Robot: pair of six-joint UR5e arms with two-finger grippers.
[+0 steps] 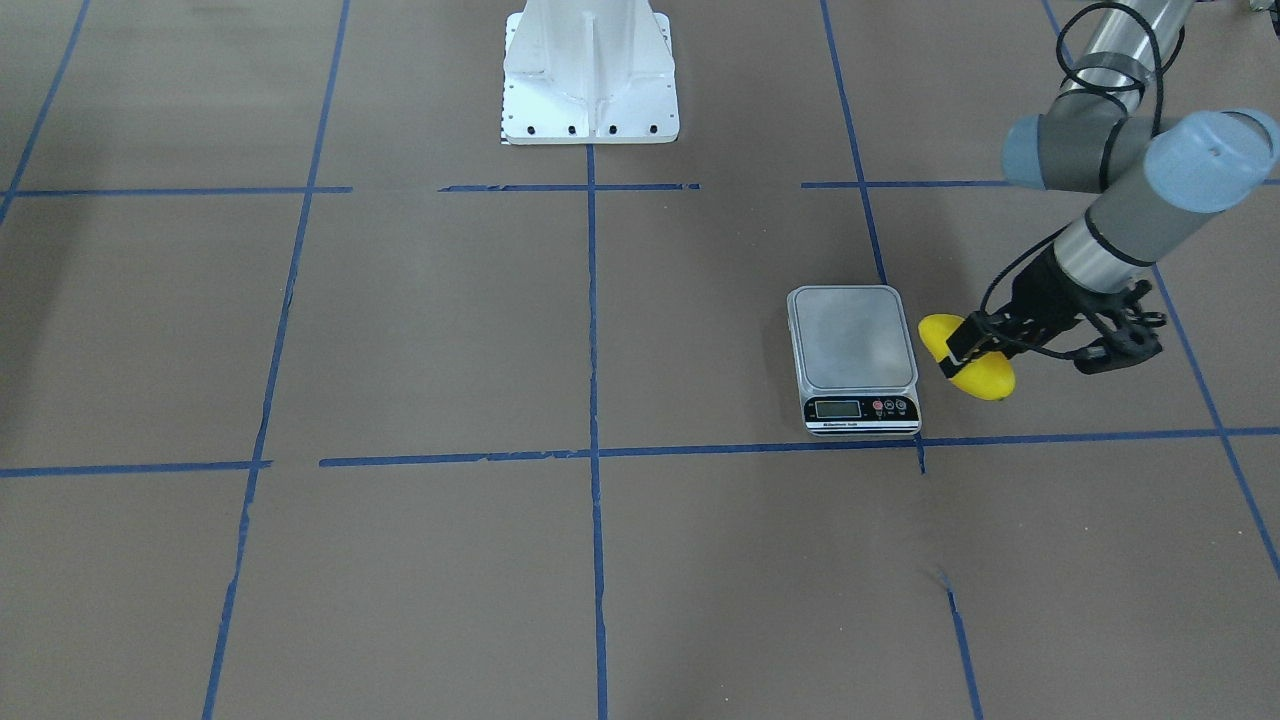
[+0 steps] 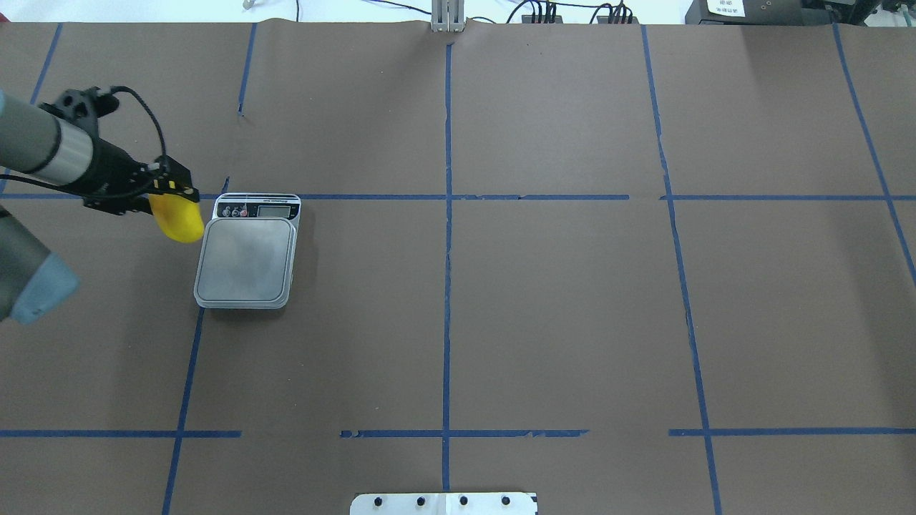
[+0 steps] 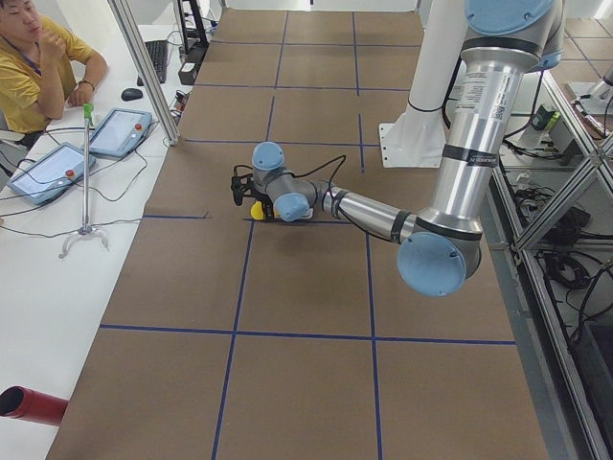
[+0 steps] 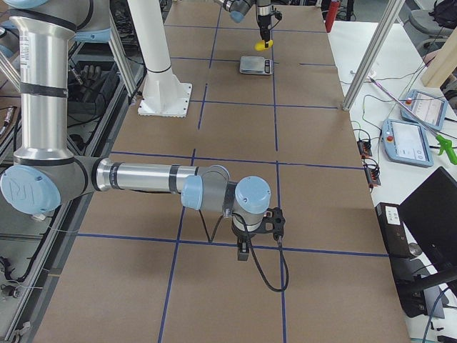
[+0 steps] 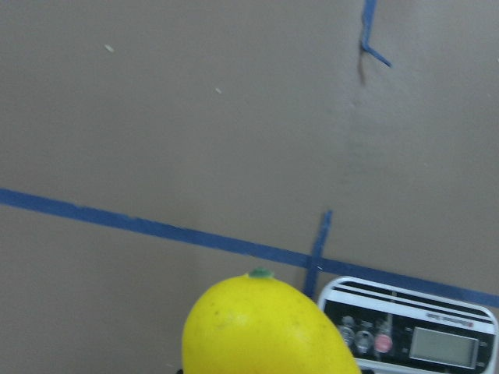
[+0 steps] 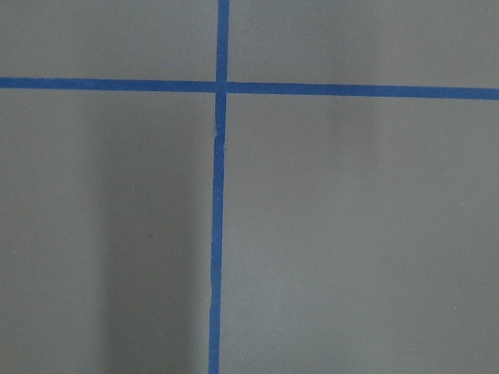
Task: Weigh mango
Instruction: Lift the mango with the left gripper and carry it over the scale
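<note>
The mango (image 1: 988, 378) is bright yellow and oblong. My left gripper (image 1: 962, 350) is shut on it and holds it just beside the grey scale (image 1: 853, 350), close to the scale's display end. In the overhead view the mango (image 2: 179, 220) hangs under the left gripper (image 2: 170, 194) at the left edge of the scale (image 2: 247, 259). The left wrist view shows the mango (image 5: 265, 327) low in the frame and the scale's display (image 5: 421, 339) beyond it. The scale's platform is bare. My right gripper (image 4: 245, 249) shows only in the exterior right view, low over the table; I cannot tell whether it is open or shut.
The brown table (image 2: 544, 300) carries a grid of blue tape lines. The robot's white base (image 1: 590, 75) stands at the table's robot-side edge. An operator (image 3: 38, 67) sits beyond the far side, with tablets and a red cylinder (image 3: 34, 402) nearby.
</note>
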